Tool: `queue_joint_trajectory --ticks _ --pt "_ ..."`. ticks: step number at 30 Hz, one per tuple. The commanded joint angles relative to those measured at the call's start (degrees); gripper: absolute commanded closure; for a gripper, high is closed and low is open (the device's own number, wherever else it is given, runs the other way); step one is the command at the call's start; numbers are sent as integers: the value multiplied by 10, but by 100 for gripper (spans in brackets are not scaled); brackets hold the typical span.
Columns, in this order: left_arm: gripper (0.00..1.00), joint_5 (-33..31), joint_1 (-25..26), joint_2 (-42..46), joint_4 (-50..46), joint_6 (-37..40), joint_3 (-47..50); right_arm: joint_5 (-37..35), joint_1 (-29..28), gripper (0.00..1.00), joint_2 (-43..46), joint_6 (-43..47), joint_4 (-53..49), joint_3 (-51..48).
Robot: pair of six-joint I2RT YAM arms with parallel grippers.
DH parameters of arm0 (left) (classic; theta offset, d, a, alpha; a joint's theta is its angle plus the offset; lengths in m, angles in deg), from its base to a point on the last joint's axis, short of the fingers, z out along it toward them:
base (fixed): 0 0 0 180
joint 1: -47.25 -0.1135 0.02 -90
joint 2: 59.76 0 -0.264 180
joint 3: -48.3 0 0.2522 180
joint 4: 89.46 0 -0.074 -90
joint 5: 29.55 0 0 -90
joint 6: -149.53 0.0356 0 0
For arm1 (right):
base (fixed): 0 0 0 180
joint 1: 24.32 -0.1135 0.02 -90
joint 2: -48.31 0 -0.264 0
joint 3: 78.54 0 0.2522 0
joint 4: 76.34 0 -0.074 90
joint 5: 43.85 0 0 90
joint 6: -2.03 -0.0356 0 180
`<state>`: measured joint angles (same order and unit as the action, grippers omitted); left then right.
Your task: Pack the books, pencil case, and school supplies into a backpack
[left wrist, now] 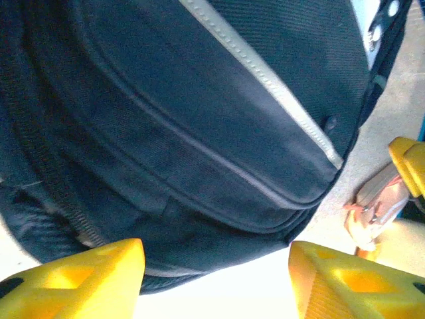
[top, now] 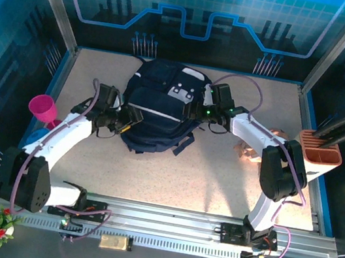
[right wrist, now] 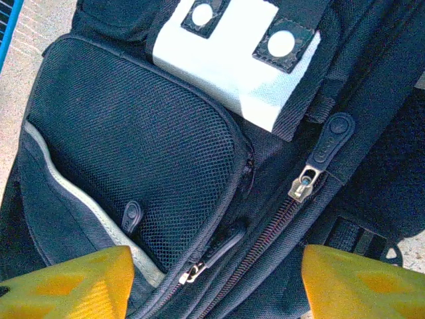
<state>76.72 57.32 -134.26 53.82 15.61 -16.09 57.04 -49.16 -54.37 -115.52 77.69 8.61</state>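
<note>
Dark navy backpack (top: pixel 159 110) flat on the table (top: pixel 203 180), toward the far edge at mid-width, pale grey stripe (left wrist: pixel 265 83) across its front.

Left gripper (top: pixel 129 119) at the backpack's left flank, near the bottom end of the bag. From the left wrist: yellow fingers (left wrist: pixel 73 279) spread wide, nothing pinched, navy fabric just ahead of the tips.

Right gripper (top: pixel 192 109) on the backpack's right side, against the upper part of the bag. From the right wrist: fingers (right wrist: pixel 362 282) likewise held wide apart, gripping nothing, hovering over a mesh pocket (right wrist: pixel 133 153), a white patch (right wrist: pixel 232 60) with two round studs, and a metal zipper pull (right wrist: pixel 302 183) on a closed zipper track.

Pinkish-beige pencil case (top: pixel 247 151) on the table right of the backpack, partly hidden behind the right arm; seen also past the bag's edge from the left wrist (left wrist: pixel 378 203).

Magenta-pink cup (top: pixel 42 108) at the left edge. Salmon-orange block holder (top: pixel 319 153) with black handles at the right edge.
</note>
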Motion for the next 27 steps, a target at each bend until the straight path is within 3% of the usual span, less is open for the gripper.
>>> queue_joint_trajectory --ticks 1,8,17,21,27 --pt "40 5 11 -29 78 -86 6 -9 -4 29 3 -13 9 4" --pt "43 -10 37 -96 164 -206 12 -18 1 20 16 -16 20 -15" --pt "48 -28 43 -131 184 -240 15 -20 6 20 9 -11 18 -7" --pt "57 -24 43 -155 192 -228 -2 -23 6 20 -1 -3 12 5" --pt "80 -27 41 -164 187 -205 -22 -44 17 21 -39 15 4 46"
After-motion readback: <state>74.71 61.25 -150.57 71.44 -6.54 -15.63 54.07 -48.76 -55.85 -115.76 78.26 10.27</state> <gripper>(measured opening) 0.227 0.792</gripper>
